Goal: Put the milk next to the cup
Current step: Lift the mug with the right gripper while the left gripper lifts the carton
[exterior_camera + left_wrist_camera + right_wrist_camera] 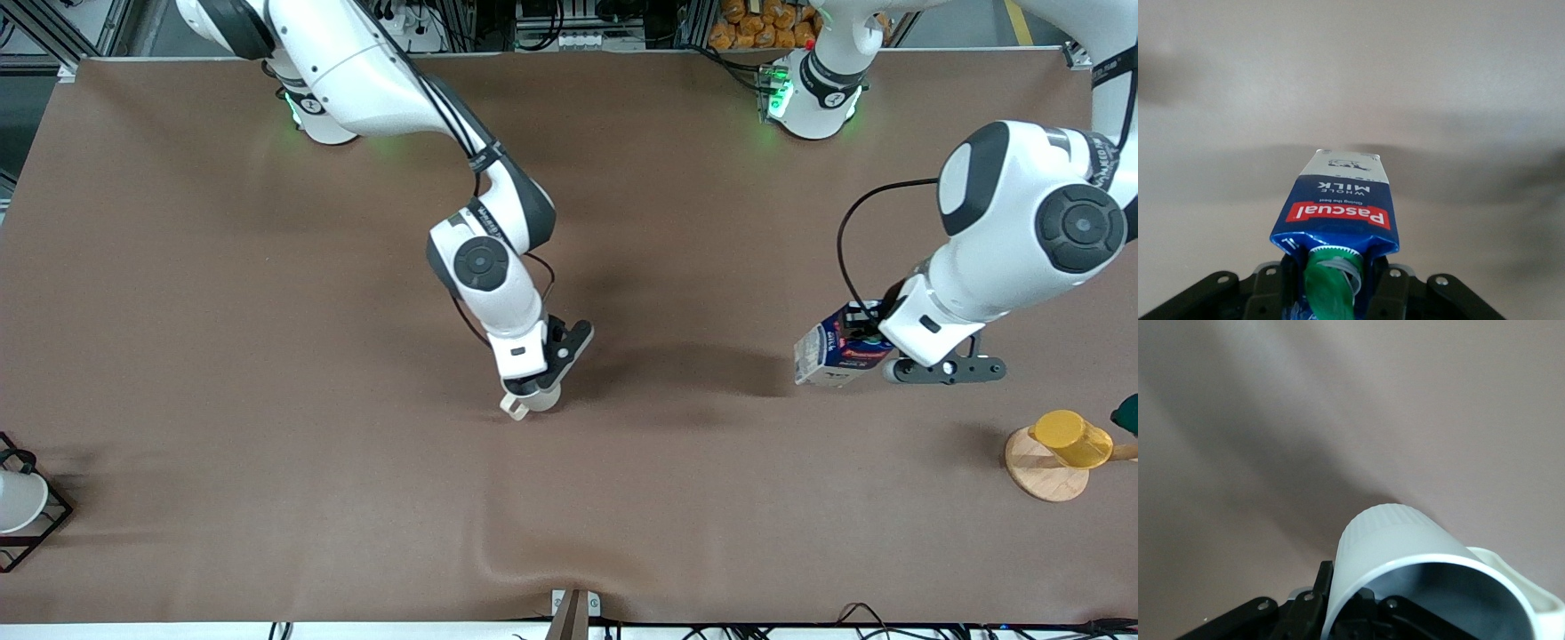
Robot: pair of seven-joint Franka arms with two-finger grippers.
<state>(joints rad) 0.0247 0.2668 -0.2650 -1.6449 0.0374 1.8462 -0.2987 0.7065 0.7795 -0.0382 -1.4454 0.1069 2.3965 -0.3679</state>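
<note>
The brown table cover, a matte sheet with soft wrinkles along the edge nearest the front camera, carried everything in view. Over its middle the right arm reached down, and the right gripper held the cup by its rim, one finger seemingly inside the mouth and one outside against the wall; the right wrist view showed a finely ribbed beige cylinder with a smooth grey interior and a pale handle at one side. Whether the cup stood on the cover or hung just above it could not be told. That hold probably served to fix the cup as the landmark for the carton. Toward the left arm's end of the table, the left gripper was clamped on the gabled top of the milk, a dark-blue and white waxed-card carton hanging close to upright and apparently lifted clear, casting a shadow on the cover. The left wrist view showed the fingers pinching either side of the crumpled gable by the round green cap, with the red label band across the blue panel. Milk and cup were well apart, so the carrying was largely undone. A yellow cup lay on a wooden disc nearer the camera than the milk, and a white cup sat in a black wire rack at the right arm's end.
</note>
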